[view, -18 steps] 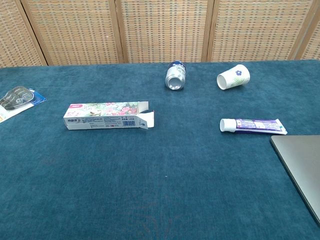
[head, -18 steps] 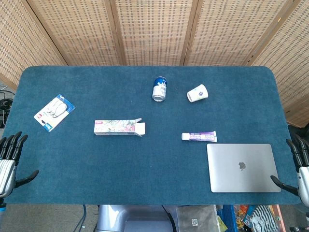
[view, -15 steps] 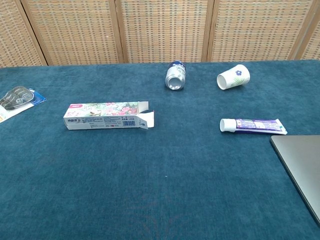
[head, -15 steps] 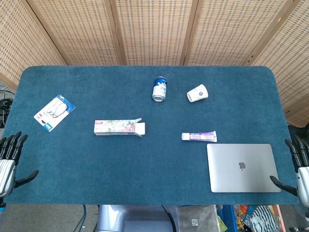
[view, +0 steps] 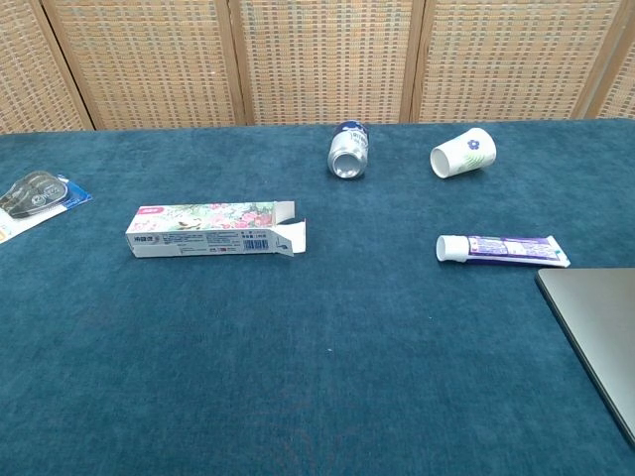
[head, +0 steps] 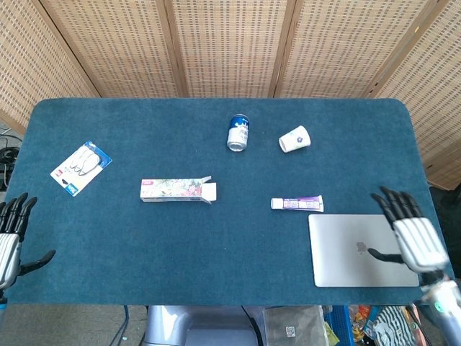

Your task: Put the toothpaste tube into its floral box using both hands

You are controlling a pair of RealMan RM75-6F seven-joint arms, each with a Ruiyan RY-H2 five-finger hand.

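Observation:
The floral box [head: 177, 190] [view: 212, 230] lies flat left of the table's middle, its open flap end facing right. The toothpaste tube [head: 297, 204] [view: 502, 249] lies to the right of it, white cap pointing left, well apart from the box. My right hand [head: 407, 236] hovers with fingers spread over the right part of the laptop, to the right of the tube. My left hand [head: 10, 238] is at the table's front left edge, fingers spread, holding nothing. Neither hand shows in the chest view.
A closed silver laptop [head: 353, 252] [view: 595, 327] lies just in front of the tube. A tipped can [head: 238, 132] [view: 348, 151] and a tipped paper cup [head: 294, 139] [view: 463, 153] lie at the back. A blister pack [head: 81, 166] [view: 35, 192] sits at the left.
My right hand has come in from the table's right edge to over the laptop. My left hand has barely shifted. The box and tube have not moved.

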